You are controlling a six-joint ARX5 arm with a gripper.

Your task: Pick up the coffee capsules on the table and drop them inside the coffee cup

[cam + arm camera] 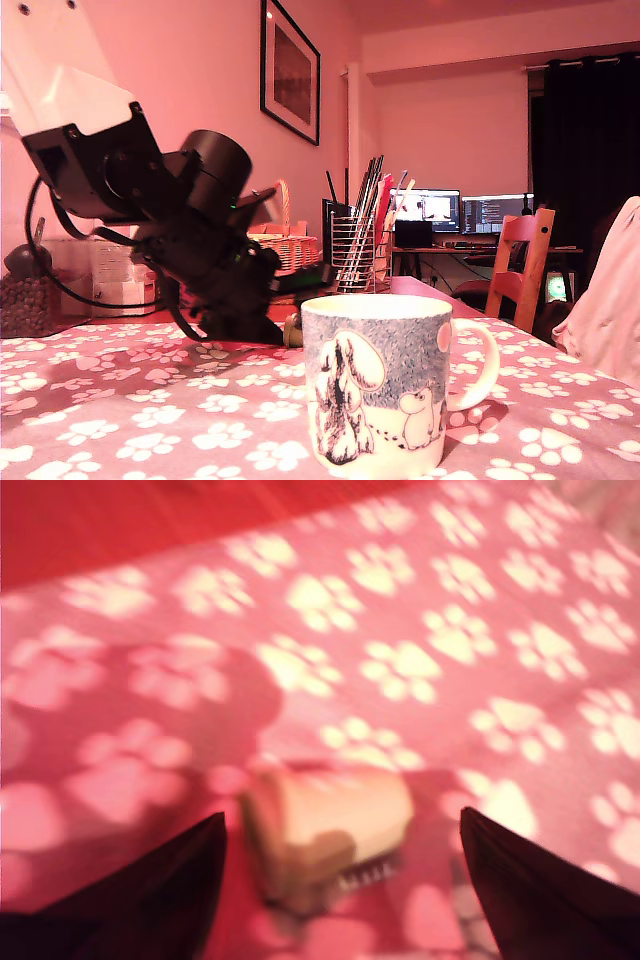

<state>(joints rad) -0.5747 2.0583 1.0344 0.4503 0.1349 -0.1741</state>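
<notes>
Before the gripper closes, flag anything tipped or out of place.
The pale capsule lies on its side on the tablecloth, within the open gripper. The mug stands upright; nothing else looks odd.

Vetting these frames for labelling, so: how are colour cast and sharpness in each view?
Exterior view: heavy pink cast throughout, coffee cup crisp, arm slightly smeared, monitors glaring bright. Wrist view: same reddish cast, whole frame soft, pale capsule blurred at its edges, a broad shadow on the tablecloth near it.

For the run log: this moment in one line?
gripper: open, straddling pale capsule | capsule: on its side on tablecloth | mug: apart
</notes>
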